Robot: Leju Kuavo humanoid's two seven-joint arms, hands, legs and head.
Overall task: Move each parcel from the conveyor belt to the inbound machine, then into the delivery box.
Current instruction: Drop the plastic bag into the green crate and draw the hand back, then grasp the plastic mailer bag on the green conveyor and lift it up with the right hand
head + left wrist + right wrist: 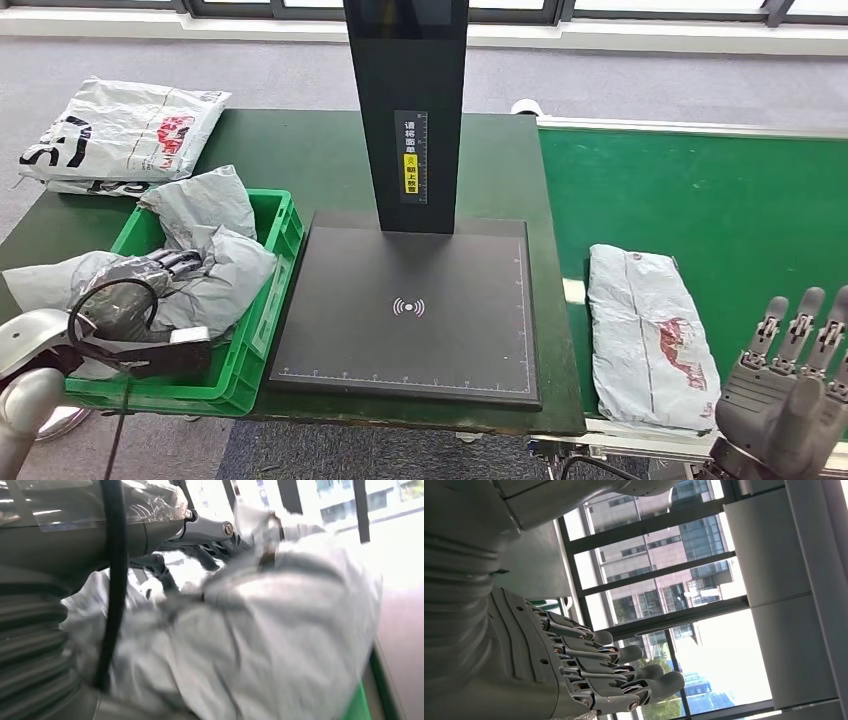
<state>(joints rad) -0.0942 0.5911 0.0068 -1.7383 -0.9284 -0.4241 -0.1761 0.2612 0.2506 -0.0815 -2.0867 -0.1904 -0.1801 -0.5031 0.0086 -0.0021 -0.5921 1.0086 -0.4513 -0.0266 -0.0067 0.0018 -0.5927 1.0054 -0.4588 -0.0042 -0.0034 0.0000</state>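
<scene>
Fingers (178, 262) of the left hand (165, 268) dark and half buried in a crumpled grey parcel (215, 262), apparently open among its folds; left wrist view blurred, grip not fully certain. Parcel lying in the green delivery box (262, 330), among other grey bags. Seemingly the last step for this parcel: dropping it in the box, with only drawing the arm clear to come.

Right hand (790, 400) raised at the near edge of the green conveyor belt (720, 190), fingers straight, spread, holding nothing, just beside a flat white parcel (648, 335) lying on the belt. Black scanner plate (410, 310) of the inbound machine bare between belt and box. Probably next for the right hand: lowering onto that white parcel, gripping it, carrying it across to the plate. One more white bag (120, 135) on the table beyond the box.
</scene>
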